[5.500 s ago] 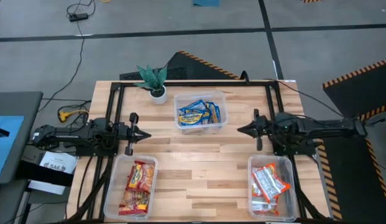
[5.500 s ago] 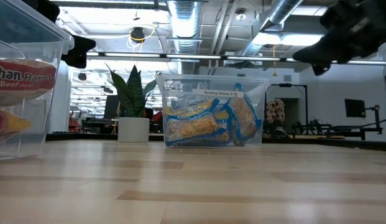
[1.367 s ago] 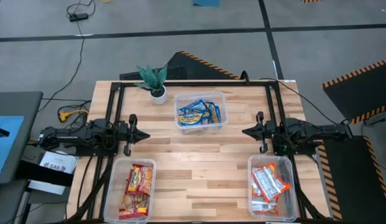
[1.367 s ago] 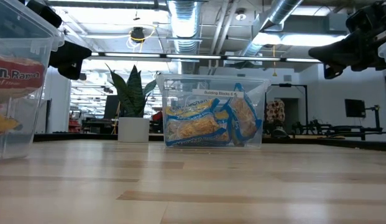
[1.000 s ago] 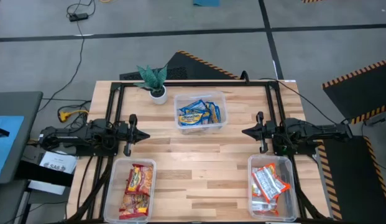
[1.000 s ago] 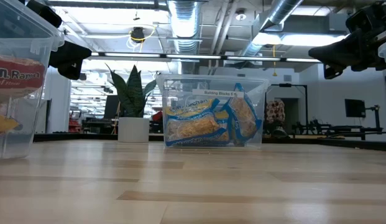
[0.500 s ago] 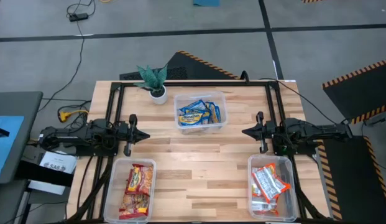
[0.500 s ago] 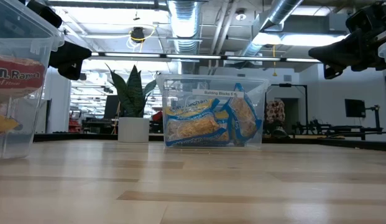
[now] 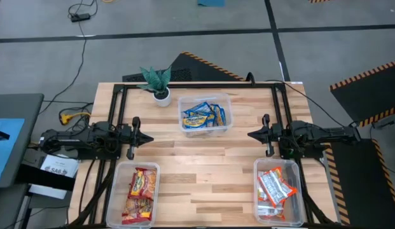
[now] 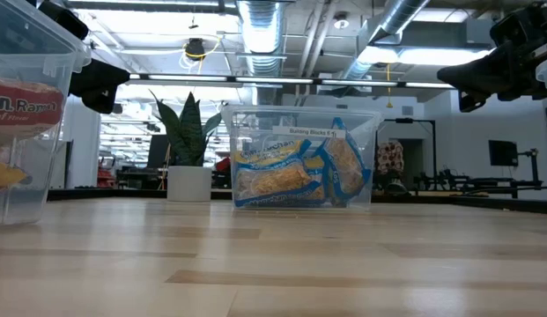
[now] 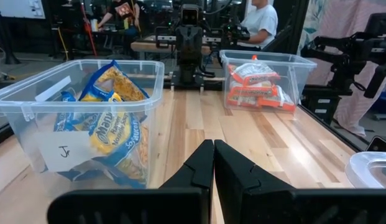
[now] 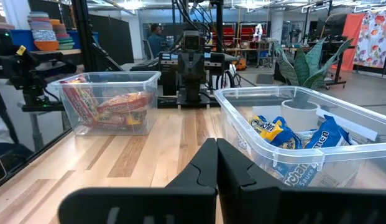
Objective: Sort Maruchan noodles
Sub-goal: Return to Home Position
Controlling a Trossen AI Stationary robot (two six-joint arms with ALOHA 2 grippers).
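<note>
The noodle packets lie in three clear tubs. Blue-and-yellow packets (image 9: 203,117) fill the tub at the table's far middle, red-and-yellow ones (image 9: 139,191) the near-left tub, orange-red-and-white ones (image 9: 275,188) the near-right tub. My left gripper (image 9: 149,137) hovers shut above the table's left side, pointing toward the right, just beyond the near-left tub. My right gripper (image 9: 250,135) hovers shut above the right side, pointing left, beyond the near-right tub. Each wrist view shows its own fingertips closed together, left gripper (image 11: 214,146) and right gripper (image 12: 216,144).
A small potted plant (image 9: 158,85) stands at the far-left part of the table beside the blue tub (image 9: 224,98). A black frame (image 9: 118,95) runs along the table's edges. Bare wood (image 9: 203,165) lies between the two grippers and the near tubs. People show in the room beyond.
</note>
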